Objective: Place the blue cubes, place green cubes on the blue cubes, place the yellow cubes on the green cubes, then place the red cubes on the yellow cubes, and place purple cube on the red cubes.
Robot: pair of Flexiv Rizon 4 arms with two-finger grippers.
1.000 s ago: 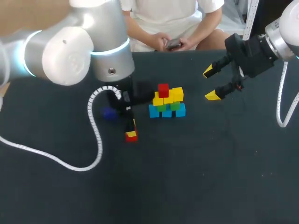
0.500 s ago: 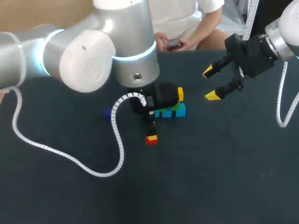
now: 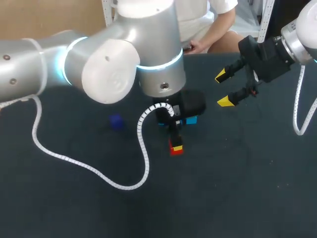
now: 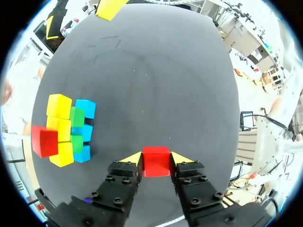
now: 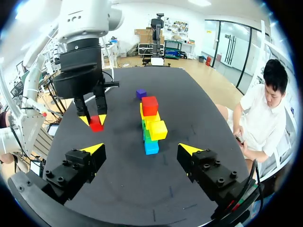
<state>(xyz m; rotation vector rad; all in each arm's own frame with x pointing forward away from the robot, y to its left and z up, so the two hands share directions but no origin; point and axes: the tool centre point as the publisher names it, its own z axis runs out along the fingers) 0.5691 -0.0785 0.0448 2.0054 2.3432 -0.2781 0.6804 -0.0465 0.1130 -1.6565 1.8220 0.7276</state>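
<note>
My left claw is clamped on a red cube, near the stack, which already has a top red cube. My right claw is wide open, well apart. The purple cube sits alone on the table.

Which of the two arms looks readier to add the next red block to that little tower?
Left, I'd judge. The left gripper is shut on a red cube close to the stack, while the right gripper hangs open and empty, farther off.
</note>
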